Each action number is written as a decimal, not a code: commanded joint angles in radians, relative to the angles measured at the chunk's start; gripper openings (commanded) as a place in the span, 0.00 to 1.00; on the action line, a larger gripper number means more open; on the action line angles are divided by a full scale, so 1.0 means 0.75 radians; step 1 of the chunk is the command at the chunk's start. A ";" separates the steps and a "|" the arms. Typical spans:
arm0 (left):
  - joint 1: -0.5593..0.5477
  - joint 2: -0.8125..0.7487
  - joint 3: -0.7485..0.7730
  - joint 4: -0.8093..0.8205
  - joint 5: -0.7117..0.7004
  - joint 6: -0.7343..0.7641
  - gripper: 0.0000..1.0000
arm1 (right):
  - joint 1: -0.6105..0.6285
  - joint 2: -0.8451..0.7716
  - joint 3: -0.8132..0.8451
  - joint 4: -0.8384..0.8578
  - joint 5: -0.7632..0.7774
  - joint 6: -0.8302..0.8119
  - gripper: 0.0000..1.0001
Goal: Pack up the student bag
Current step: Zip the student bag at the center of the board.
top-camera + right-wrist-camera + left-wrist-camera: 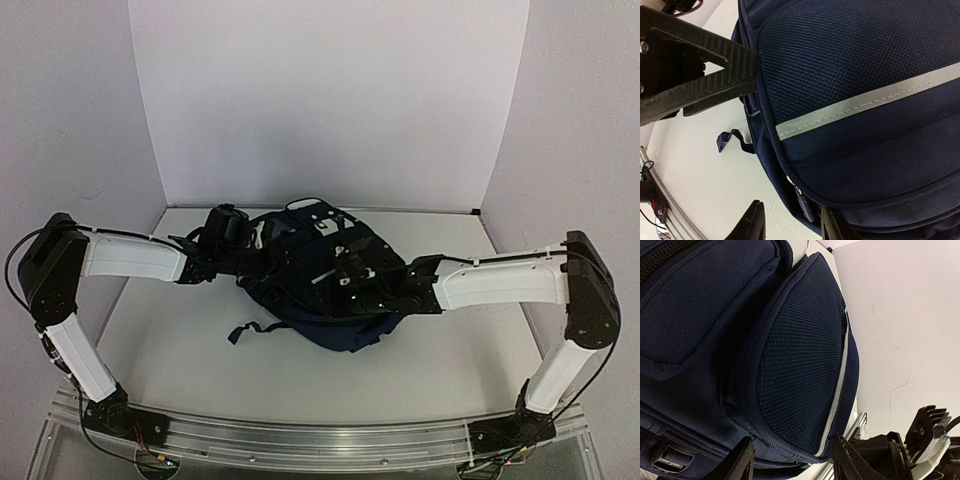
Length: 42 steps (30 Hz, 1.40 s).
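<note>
The student bag (330,300), a navy-blue backpack, lies in the middle of the table with both arms reaching onto it from the sides. My left gripper (235,240) is at its far-left end. In the left wrist view the left gripper (795,462) has its jaws apart, with the corner of the mesh side pocket (800,365) and its white stripe between them. My right gripper (375,285) is over the bag's middle. In the right wrist view the right gripper (790,225) is open, with a dark zipper pull (802,202) hanging between the fingers below a grey reflective stripe (865,105).
A loose strap loop (245,330) trails from the bag toward the near left. White walls close off the back and both sides. A metal rail (320,435) runs along the near edge. Black parts of the other arm (690,65) show close to the bag.
</note>
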 commanded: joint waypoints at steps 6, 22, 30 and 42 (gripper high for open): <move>-0.004 0.030 0.061 0.015 -0.030 0.021 0.39 | 0.002 0.066 0.073 -0.013 0.008 -0.028 0.16; 0.047 -0.017 0.006 0.003 -0.192 0.064 0.00 | -0.002 -0.061 0.040 -0.202 0.178 0.051 0.00; 0.131 -0.075 -0.025 -0.049 -0.192 0.182 0.00 | -0.077 -0.104 0.002 -0.315 0.173 0.044 0.00; 0.282 -0.153 -0.095 -0.116 -0.092 0.480 0.00 | -0.326 -0.081 -0.005 -0.286 0.105 -0.198 0.00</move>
